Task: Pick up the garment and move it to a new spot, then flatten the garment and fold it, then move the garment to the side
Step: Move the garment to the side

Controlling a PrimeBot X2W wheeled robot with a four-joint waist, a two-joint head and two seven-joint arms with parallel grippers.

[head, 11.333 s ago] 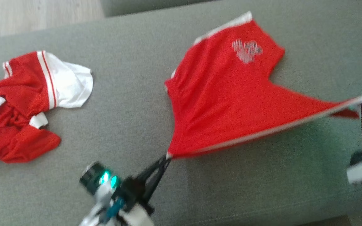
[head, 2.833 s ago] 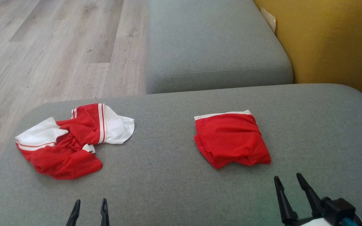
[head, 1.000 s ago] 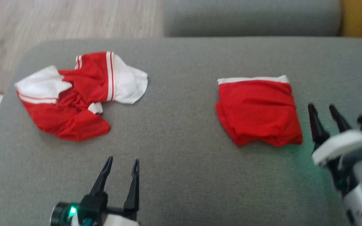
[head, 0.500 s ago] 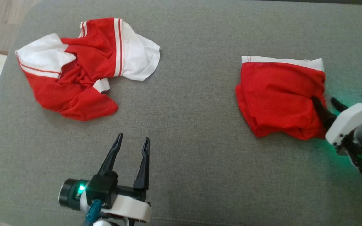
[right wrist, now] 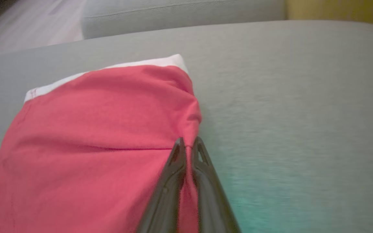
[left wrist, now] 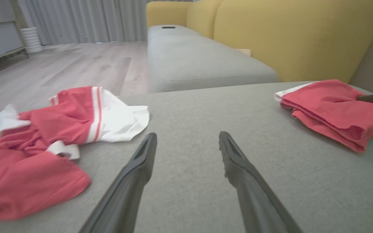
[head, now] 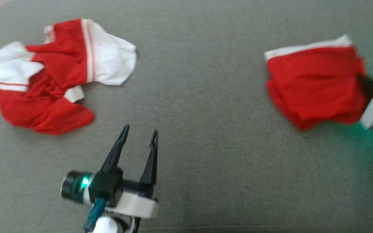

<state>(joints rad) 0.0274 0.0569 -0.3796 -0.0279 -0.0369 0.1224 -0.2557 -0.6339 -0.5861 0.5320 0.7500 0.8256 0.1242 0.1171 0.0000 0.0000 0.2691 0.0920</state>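
The folded red garment [head: 312, 87] with a white band lies on the grey cushion at the right. My right gripper [right wrist: 188, 145] is shut on the right edge of the folded red garment [right wrist: 92, 142]; in the head view its dark fingers [head: 369, 86] meet the cloth's right side. That folded garment [left wrist: 329, 110] also shows at the right of the left wrist view. My left gripper [head: 139, 136] stands open over bare cushion at the lower middle, its fingers [left wrist: 141, 158] holding nothing.
A crumpled red and white garment [head: 47, 77] lies at the left of the grey cushion [head: 199, 97]. In the left wrist view a second grey cushion [left wrist: 199, 61], a yellow sofa back [left wrist: 287, 32] and wooden floor [left wrist: 76, 68] lie beyond.
My right gripper has closed on the folded garment's right edge, having reached it open a second ago. The head camera has tilted down and shifted. The left gripper has stayed open.
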